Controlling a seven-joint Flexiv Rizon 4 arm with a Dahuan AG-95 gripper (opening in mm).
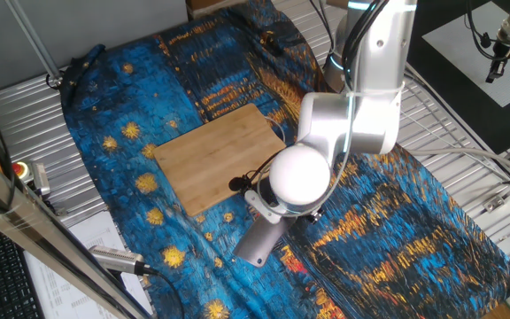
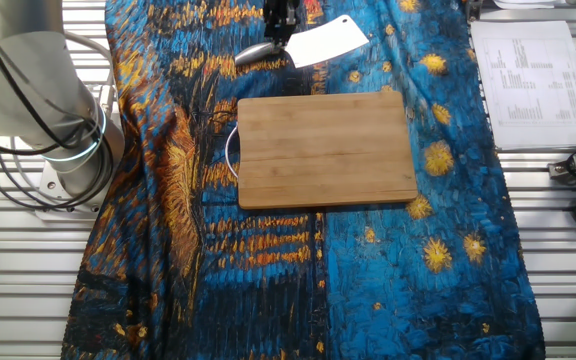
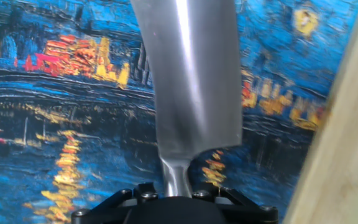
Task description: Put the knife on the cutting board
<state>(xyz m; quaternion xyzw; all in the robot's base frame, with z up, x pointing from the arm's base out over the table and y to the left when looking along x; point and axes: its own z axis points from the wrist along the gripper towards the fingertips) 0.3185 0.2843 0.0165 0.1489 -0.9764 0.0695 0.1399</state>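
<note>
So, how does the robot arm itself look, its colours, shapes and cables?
The arm is made of thick rounded silver-white segments with a smooth white dome cap at one joint. A glowing teal ring circles its base joint. Thin black cables run along it. The pincer is black, with a black screwed mount in the hand view.

The knife point(image 3: 191, 74) handle is hidden behind the end effector point(image 3: 176, 208) housing.
</note>
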